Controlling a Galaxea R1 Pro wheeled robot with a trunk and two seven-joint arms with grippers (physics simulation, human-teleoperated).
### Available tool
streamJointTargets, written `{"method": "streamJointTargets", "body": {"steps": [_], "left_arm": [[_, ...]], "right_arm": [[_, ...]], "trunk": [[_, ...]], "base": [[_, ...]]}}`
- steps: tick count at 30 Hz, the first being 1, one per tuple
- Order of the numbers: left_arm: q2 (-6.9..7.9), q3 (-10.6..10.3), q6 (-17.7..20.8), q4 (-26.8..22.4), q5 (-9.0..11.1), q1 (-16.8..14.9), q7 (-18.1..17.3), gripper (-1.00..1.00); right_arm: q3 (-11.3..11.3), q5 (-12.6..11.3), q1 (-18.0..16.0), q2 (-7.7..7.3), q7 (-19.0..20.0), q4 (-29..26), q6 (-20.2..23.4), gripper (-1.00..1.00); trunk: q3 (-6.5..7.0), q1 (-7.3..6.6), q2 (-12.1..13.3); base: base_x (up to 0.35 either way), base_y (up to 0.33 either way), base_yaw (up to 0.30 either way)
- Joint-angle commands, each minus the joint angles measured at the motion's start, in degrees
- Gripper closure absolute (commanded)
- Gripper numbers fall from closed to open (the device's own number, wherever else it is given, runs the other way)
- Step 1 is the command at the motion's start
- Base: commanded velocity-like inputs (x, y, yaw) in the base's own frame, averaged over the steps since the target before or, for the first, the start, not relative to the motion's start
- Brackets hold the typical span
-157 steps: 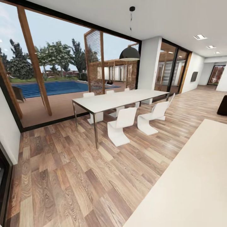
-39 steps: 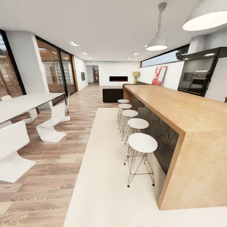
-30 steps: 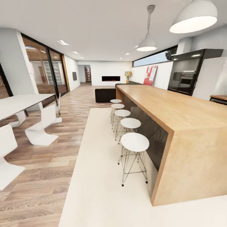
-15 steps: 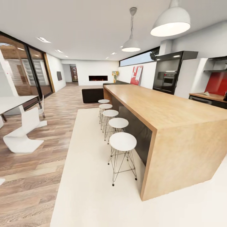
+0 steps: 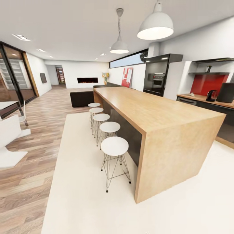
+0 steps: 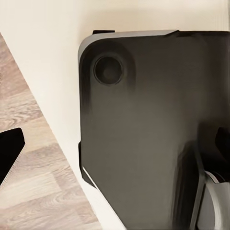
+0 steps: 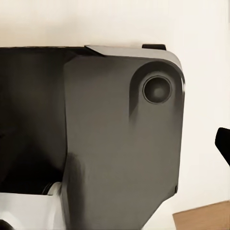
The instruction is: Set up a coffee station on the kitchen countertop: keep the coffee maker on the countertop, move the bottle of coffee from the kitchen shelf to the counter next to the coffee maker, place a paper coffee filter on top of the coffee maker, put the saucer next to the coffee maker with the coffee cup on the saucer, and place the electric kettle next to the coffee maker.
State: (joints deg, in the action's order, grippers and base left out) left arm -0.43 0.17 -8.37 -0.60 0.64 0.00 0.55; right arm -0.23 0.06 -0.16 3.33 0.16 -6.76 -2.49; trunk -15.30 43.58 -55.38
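Two task things stand far off at the head view's right edge: the electric kettle (image 5: 211, 95) just beside the coffee maker (image 5: 226, 92), both on the counter (image 5: 195, 97) below a red backsplash (image 5: 208, 84). Nearer, five white stools (image 5: 114, 146) line a long wooden island (image 5: 156, 112) on a pale rug (image 5: 84, 195). Each wrist view looks down on the robot's dark base (image 6: 143, 134); neither end effector's state can be told.

wood island (image 5: 156, 110), white stools (image 5: 114, 146), pendant lamps (image 5: 155, 27), cream rug (image 5: 81, 195).
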Motion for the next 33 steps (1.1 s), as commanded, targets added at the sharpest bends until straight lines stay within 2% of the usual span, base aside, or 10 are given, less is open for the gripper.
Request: {"method": "streamJointTargets", "body": {"steps": [1,33], "left_arm": [[-0.01,0.0,-0.16,-0.01,0.06,0.0,0.06,-1.0],[0.0,-0.08,-0.15,-0.01,0.06,0.0,0.16,-1.0]], "right_arm": [[-0.03,0.0,-0.02,0.01,0.02,0.0,-0.14,-1.0],[0.25,0.03,-0.02,0.01,0.02,0.0,-0.14,-1.0]], "trunk": [[0.11,-0.22,0.38],[5.19,-7.25,13.21]], "base": [[0.0,0.0,-0.268],[0.0,0.0,-0.268]]}}
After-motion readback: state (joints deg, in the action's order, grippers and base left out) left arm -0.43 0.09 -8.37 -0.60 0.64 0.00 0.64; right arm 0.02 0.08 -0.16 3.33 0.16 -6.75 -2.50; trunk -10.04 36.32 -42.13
